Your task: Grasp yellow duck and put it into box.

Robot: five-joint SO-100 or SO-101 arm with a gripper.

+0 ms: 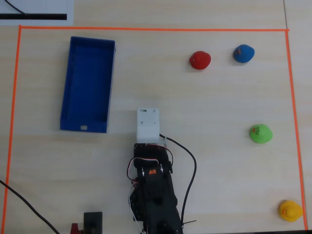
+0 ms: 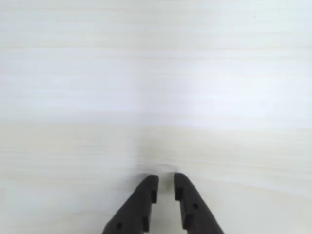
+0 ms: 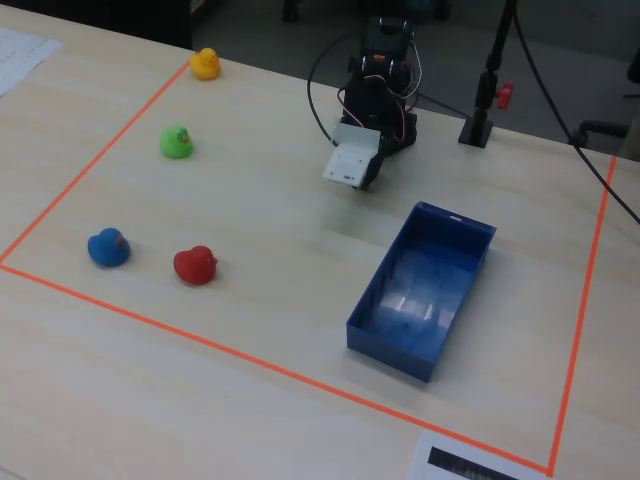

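The yellow duck (image 1: 290, 210) sits near the lower right corner of the taped area in the overhead view, and at the far left in the fixed view (image 3: 205, 64). The blue box (image 1: 87, 87) lies empty at the upper left, with its slot wall facing the arm; in the fixed view (image 3: 420, 280) it is right of centre. My gripper (image 2: 165, 178) shows in the wrist view as two black fingers with only a narrow slit between them. It holds nothing and is just above bare table. The white wrist housing (image 1: 147, 124) hides the gripper from above. The duck is far from it.
A green duck (image 1: 261, 133), a red duck (image 1: 200, 60) and a blue duck (image 1: 243, 53) stand on the right side. Orange tape (image 1: 146, 29) frames the work area. The arm's base and cables (image 1: 156, 195) are at the bottom centre.
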